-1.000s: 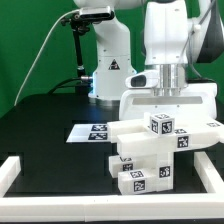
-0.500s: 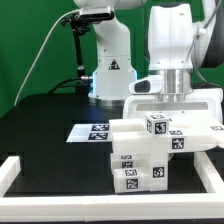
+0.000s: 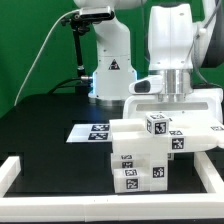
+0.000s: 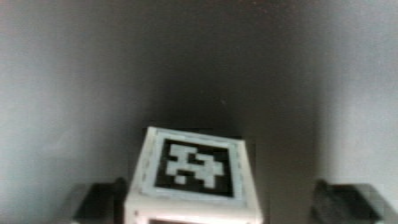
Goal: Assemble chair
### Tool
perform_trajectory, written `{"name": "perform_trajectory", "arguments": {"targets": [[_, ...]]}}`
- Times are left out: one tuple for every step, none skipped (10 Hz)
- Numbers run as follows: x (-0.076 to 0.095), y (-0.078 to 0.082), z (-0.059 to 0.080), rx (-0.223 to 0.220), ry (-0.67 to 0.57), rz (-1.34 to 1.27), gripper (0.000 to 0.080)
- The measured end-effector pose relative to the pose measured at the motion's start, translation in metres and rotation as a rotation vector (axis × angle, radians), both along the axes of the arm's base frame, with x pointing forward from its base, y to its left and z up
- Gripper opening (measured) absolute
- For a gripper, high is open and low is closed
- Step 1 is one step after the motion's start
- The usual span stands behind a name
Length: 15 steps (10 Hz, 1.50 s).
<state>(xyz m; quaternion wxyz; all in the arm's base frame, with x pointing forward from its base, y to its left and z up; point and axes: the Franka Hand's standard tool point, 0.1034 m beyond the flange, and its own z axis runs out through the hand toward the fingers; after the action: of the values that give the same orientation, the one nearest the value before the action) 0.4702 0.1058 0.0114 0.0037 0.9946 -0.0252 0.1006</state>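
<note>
1. The chair (image 3: 150, 150), a stack of glossy white blocks and panels with black-and-white tags, stands on the black table (image 3: 45, 125) near the front rail (image 3: 70, 200), toward the exterior view's right.
2. A small tagged cube (image 3: 160, 125) sits at the top of the stack, with the gripper's wide white body behind it.
3. More tags face the camera on the lower blocks, at the stack's front.
4. The marker board (image 3: 90, 131) lies flat on the table just beside the chair, on the exterior view's left.
5. The arm (image 3: 172, 45) hangs straight down above the stack; its lower end is the gripper's white body, in plain view, with only the fingers hidden behind the stack.
6. In the wrist view, a tagged white block (image 4: 192, 168) lies between the two dark fingertips (image 4: 93, 198) of the gripper (image 4: 222, 205).
7. The jaws stand apart on either side of that block; whether they touch it cannot be told from the blurred picture.
8. The arm's white base (image 3: 108, 60) stands at the back of the table.
</note>
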Motion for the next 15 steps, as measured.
{"name": "perform_trajectory", "arguments": {"targets": [[0.0, 0.0, 0.0, 0.0, -0.001, 0.0, 0.039], [0.0, 0.0, 0.0, 0.0, 0.0, 0.0, 0.0282], [0.0, 0.0, 0.0, 0.0, 0.0, 0.0, 0.0282], [0.0, 0.0, 0.0, 0.0, 0.0, 0.0, 0.0282], [0.0, 0.0, 0.0, 0.0, 0.0, 0.0, 0.0282], [0.0, 0.0, 0.0, 0.0, 0.0, 0.0, 0.0282], [0.0, 0.0, 0.0, 0.0, 0.0, 0.0, 0.0282], [0.0, 0.0, 0.0, 0.0, 0.0, 0.0, 0.0282], [0.0, 0.0, 0.0, 0.0, 0.0, 0.0, 0.0283], [0.0, 0.0, 0.0, 0.0, 0.0, 0.0, 0.0284], [0.0, 0.0, 0.0, 0.0, 0.0, 0.0, 0.0284], [0.0, 0.0, 0.0, 0.0, 0.0, 0.0, 0.0284], [0.001, -0.001, 0.002, 0.002, 0.001, 0.001, 0.0284], [0.0, -0.006, 0.017, 0.021, 0.021, 0.008, 0.0284], [-0.004, -0.023, 0.032, 0.016, 0.01, 0.037, 0.0284]]}}
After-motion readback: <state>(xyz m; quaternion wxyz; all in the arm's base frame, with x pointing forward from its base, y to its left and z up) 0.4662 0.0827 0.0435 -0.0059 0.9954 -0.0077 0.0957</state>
